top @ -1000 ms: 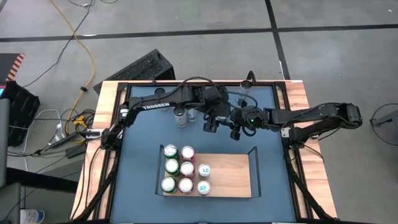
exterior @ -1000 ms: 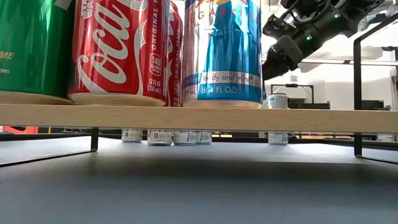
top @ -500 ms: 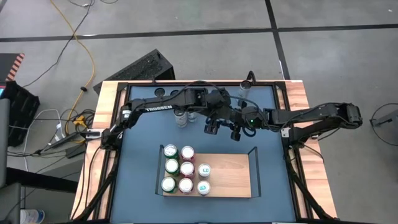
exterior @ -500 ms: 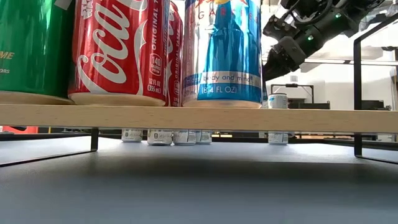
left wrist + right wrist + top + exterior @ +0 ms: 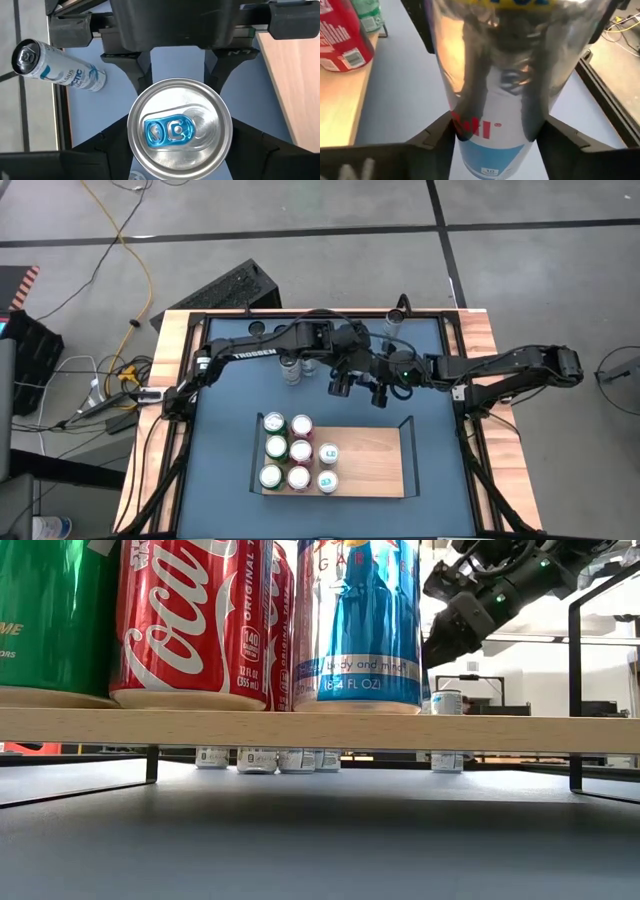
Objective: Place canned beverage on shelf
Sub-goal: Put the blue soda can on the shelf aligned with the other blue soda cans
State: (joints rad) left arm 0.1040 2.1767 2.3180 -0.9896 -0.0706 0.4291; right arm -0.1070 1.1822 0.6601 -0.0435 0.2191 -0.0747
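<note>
High view, counts: eight cans stand on the shelf [image 5: 365,463] at its left end, in columns of three, three and two; a few more cans [image 5: 292,368] stand on the blue table [image 5: 220,440] behind it.
High view, arms: the left gripper [image 5: 343,380] and the right gripper [image 5: 379,388] meet above the table, just behind the shelf; the can they share is hidden under them.
Low view: a green can [image 5: 55,620], red cans [image 5: 195,620] and a blue-and-silver can [image 5: 357,620] stand upright on the board, and a dark gripper hangs above its right part.
Left wrist view: the held can [image 5: 180,131] shows end-on, its blue tab facing the camera, with this gripper's fingers [image 5: 120,137] clamped on its sides. A slim white can [image 5: 60,67] stands upright on the table.
Right wrist view: the same can [image 5: 495,95] fills the frame lengthwise, long axis running away from the camera, and this gripper's fingers [image 5: 437,135] press on its wall too.
</note>
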